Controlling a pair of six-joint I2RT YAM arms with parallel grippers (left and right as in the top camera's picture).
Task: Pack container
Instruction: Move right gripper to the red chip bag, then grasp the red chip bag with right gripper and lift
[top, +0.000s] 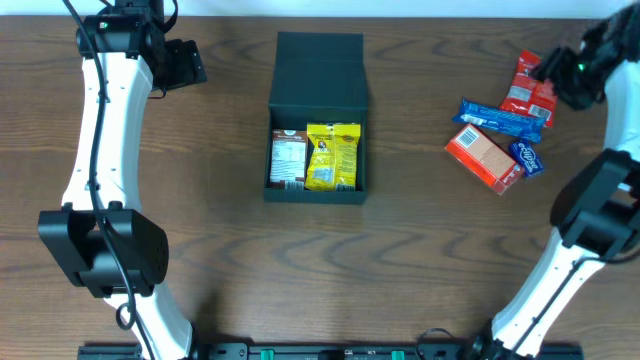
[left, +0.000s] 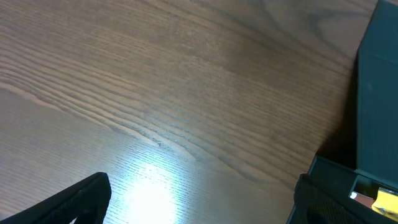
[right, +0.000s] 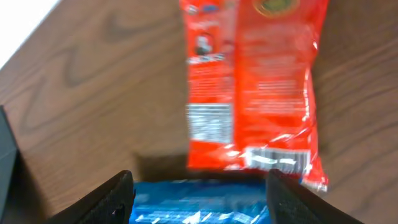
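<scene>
Dark wood-grain table (top: 400, 260) runs under everything, and the container (top: 318, 70) sits mid-table with its flap lid thrown back on the far side. Two things lie flat in it side by side, a white-and-brown packet (top: 289, 158) in the left half and a yellow packet (top: 332, 157) in the right, covering most of the floor. Well off to the container's right is the loose pile: a red packet (right: 255, 87) farthest out, a blue bar (top: 502, 118) against the red one's end, and an orange carton (top: 484, 157) with a small blue packet (top: 528, 158) just beside it

I have the right gripper (right: 200, 180) over that pile, jaws apart and, as far as I can see, closed on nothing. In the wrist view the blue bar fills the gap between the fingers (right: 112, 199), though I cannot tell whether the pads touch it. The left gripper (top: 185, 65) hangs off the container's far-left corner, jaws spread wide, empty

My read is that I am lining up a pick. To do it well I would commit to one item, centre the jaws across its narrow width and come down square, so the neighbouring wrapper isn't pinched along with it. These glossy wrappers will likely slip and crumple, so I'd close firmly and low. Room in the container is tight; the next piece probably has to lie on top of the two packets
</scene>
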